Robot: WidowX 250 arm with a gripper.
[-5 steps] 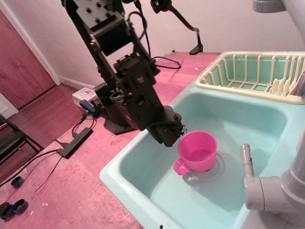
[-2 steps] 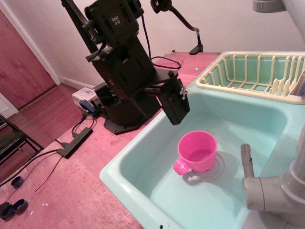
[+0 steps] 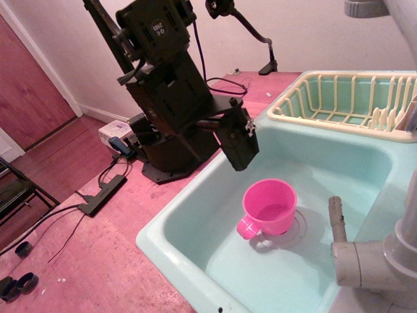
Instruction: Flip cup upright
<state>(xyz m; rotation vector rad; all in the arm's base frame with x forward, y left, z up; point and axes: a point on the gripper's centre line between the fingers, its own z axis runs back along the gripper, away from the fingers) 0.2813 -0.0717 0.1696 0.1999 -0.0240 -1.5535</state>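
So the cup (image 3: 269, 207) is sitting mouth-up on the floor of the sink (image 3: 195, 228), right over the drain ring, with its loop handle sticking out toward the sink's front-left rim. Looks to me like the flip is basically done.

The gripper (image 3: 240, 147) hangs above the cup, up and to its left, clear of it with nothing in it. From this angle the fingers read as one dark block, so I honestly can't tell if they're spread or pressed together.

What could go wrong from here, my guess:
- If the arm drops or swings back toward the cup, it could clip the rim or the handle and tip it right over again. A light plastic cup on a smooth basin probably won't resist much.
- The cup might be resting on the drain's raised ring, so a small nudge could make it rock.

Room to move: there's plenty of open space above the cup and out past the sink's left rim over the table (image 3: 117, 254). Right of the cup is tighter, with the faucet spout (image 3: 339, 225) close by and the dish rack (image 3: 345, 101) behind it on the far edge. Pulling out up and left looks like the safe route.
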